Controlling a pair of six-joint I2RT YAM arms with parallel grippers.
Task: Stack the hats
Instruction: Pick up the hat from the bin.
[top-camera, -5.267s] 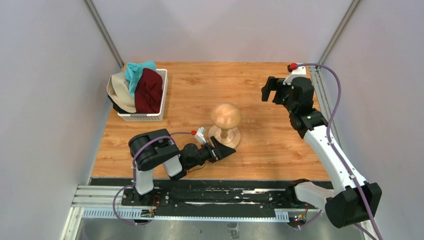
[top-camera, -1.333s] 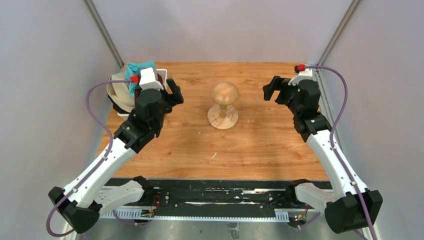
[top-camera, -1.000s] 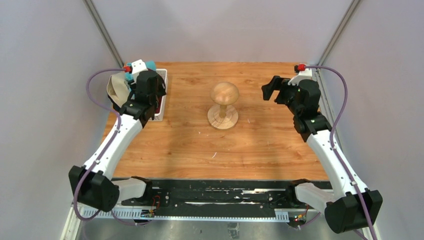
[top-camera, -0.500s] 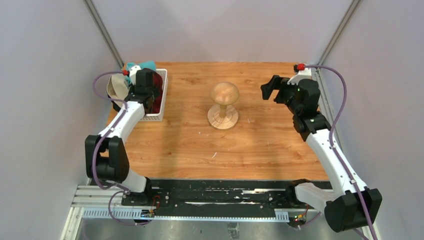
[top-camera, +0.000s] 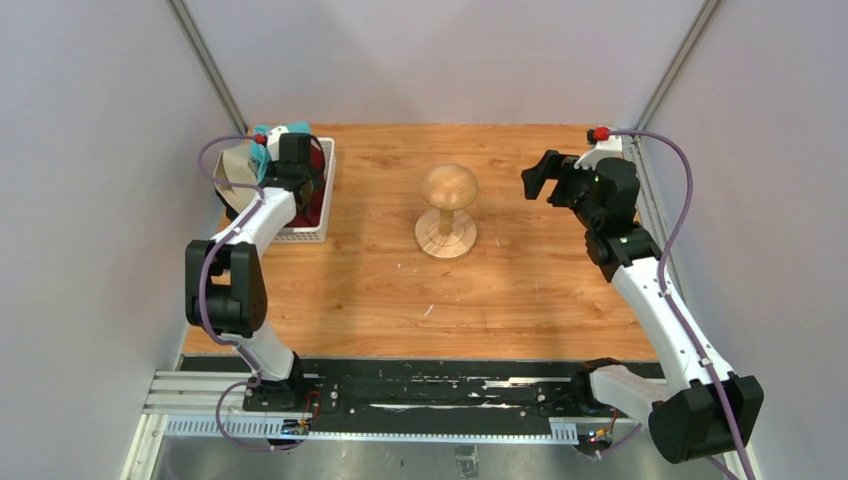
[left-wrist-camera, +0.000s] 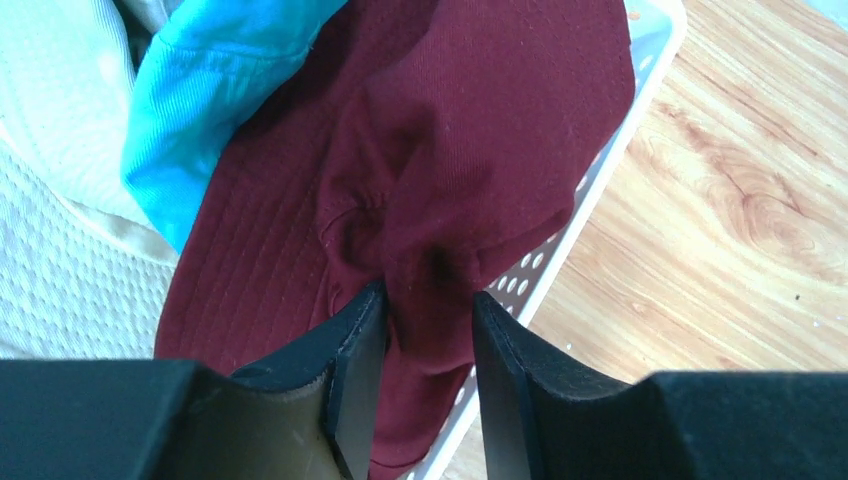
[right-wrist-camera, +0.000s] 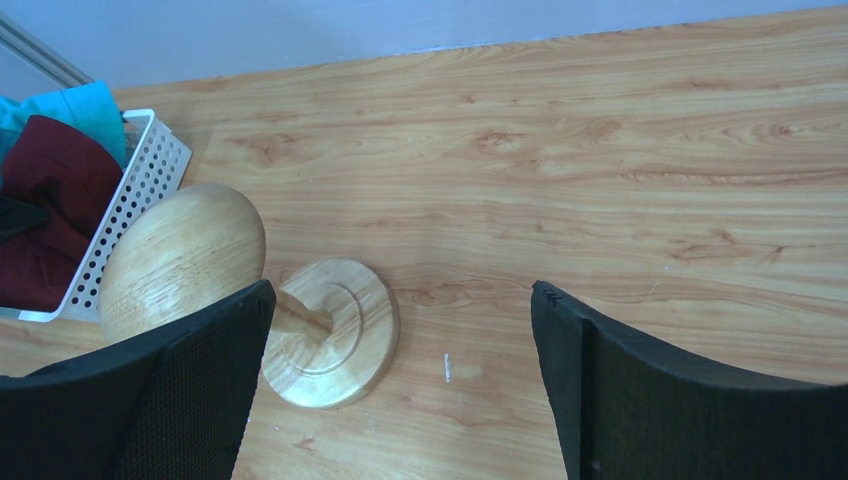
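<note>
Maroon hat — soft twill fold seemingly nipped in left pincer; right pincer gapes wide.

We see a wooden mushroom-shaped stand upright in the middle of the wooden table, a white lattice basket at its far-left corner.

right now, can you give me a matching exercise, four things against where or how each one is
Things: 1 maroon hat; 2 teal hat; 3 wooden stand; 4 right gripper.
States: A open, holding nothing; B bare, mid-table; C between the fingers of the left gripper; D lying untouched in the basket.
Pairs: 1-C, 2-D, 3-B, 4-A.
</note>
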